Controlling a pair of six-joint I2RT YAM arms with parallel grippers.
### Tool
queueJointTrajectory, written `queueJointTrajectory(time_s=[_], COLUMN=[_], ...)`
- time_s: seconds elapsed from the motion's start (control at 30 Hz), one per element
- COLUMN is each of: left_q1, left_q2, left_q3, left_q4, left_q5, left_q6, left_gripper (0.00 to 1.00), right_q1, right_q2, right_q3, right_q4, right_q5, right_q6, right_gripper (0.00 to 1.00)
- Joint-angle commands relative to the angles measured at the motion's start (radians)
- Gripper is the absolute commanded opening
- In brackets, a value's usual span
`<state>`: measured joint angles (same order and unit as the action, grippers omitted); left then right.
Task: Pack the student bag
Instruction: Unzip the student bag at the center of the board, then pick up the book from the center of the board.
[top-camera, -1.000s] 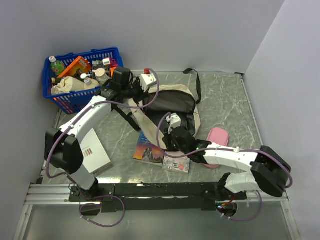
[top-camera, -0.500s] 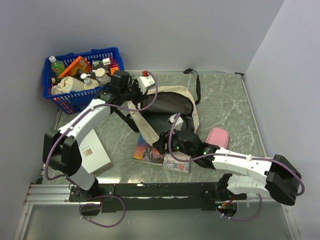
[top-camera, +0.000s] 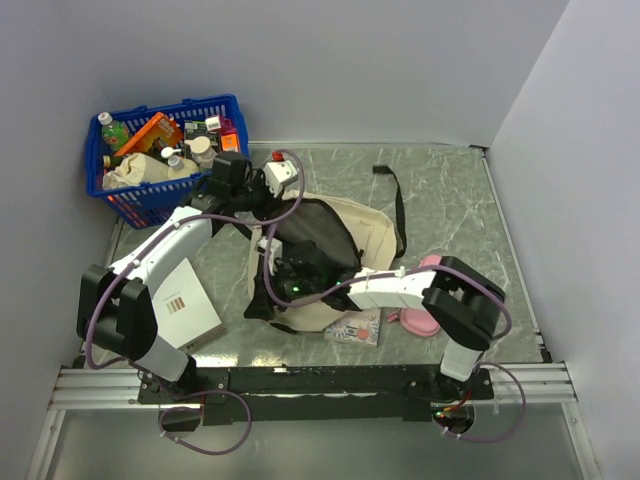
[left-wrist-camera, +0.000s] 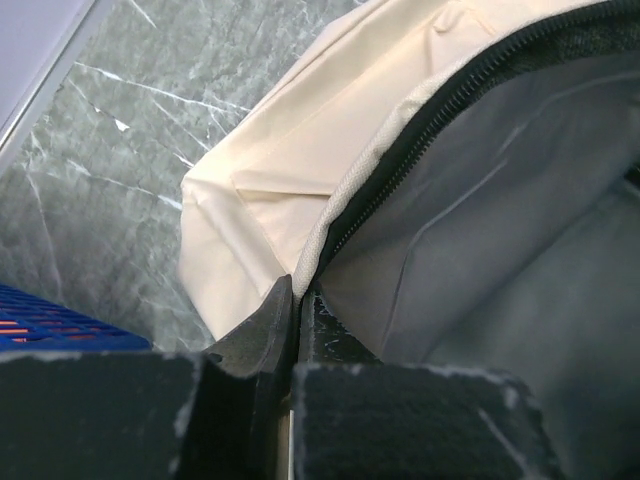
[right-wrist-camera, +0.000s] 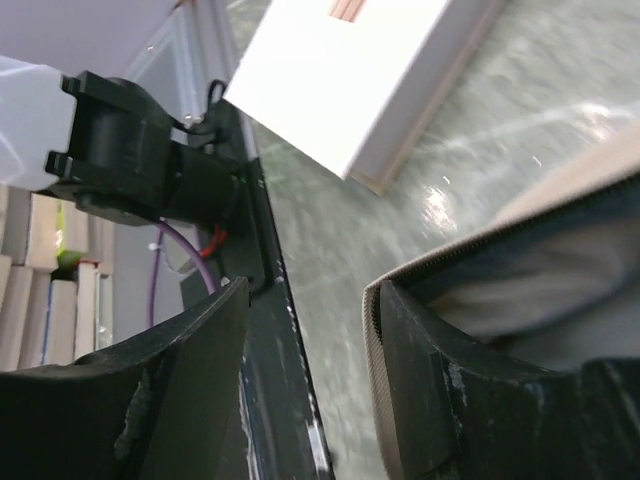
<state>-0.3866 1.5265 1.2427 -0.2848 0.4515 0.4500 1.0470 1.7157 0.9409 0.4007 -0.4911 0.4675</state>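
**Here, two arms at the mouth of the student bag**

The student bag (top-camera: 375, 235) lay in the middle of the table (top-camera: 450, 200), its dark mouth turned to the left. The left gripper (left-wrist-camera: 295, 290) was pinched flat on the far-left rim, just beside the zip. The right gripper (right-wrist-camera: 310, 290) stood with its jaws apart astride the near-left rim, gripping nothing.

The step in hand appeared to be spreading the mouth for loading. To do it well, the right jaws would need to slide further over the rim, past the zip tape, before closing. The pull should then run toward the near side, against the left arm's hold, and low enough not to drag the whole bag.

The overhead view alone placed the blue basket (top-camera: 165, 108) at far left and the pink pouch (top-camera: 415, 318) just right of the bag. It also showed a small book (top-camera: 352, 328) at the bag's near edge, but not how either pair of jaws stood. The left wrist view showed the pinch and the grey lining. The right wrist view showed the open gap, with the white book (right-wrist-camera: 350, 70) beyond it.
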Motion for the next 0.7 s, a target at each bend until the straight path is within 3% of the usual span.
queueJointTrajectory(time_s=[0.0,0.17,0.2,0.3,0.33,0.43,0.6,0.63,0.67], left_q1=[0.005,-0.011,-0.011,-0.017,-0.023,-0.035,-0.038,-0.038,-0.038], left_q2=[-0.043,-0.028,-0.025,-0.012,-0.008,0.006,0.021,0.024,0.027], left_q3=[0.037,0.067,0.078,0.103,0.109,0.130,0.168,0.176,0.187], left_q4=[0.098,0.101,0.107,0.119,0.121,0.122,0.089,0.055,0.032], left_q5=[0.056,0.058,0.058,0.062,0.064,0.062,0.093,0.130,0.147], left_q6=[-0.025,-0.025,-0.031,-0.050,-0.054,-0.053,-0.043,-0.028,-0.019], left_gripper=[0.01,0.01,0.01,0.01,0.01,0.01,0.01,0.01,0.01], right_q1=[0.073,0.120,0.125,0.166,0.186,0.249,0.349,0.350,0.350], right_q2=[0.016,-0.112,-0.129,-0.128,-0.139,-0.203,-0.326,-0.343,-0.359], right_q3=[0.122,0.119,0.130,0.245,0.260,0.253,0.197,0.178,0.149], right_q4=[-0.043,-0.270,-0.343,-0.740,-0.790,-0.872,-0.680,-0.616,-0.547], right_q5=[-0.080,0.265,0.457,0.774,0.992,1.138,1.083,1.032,0.846], right_q6=[-0.050,-0.142,-0.151,-0.129,-0.106,-0.092,-0.208,-0.236,-0.245], right_gripper=[0.63,0.63,0.63,0.61,0.64,0.68,0.69,0.69,0.69])
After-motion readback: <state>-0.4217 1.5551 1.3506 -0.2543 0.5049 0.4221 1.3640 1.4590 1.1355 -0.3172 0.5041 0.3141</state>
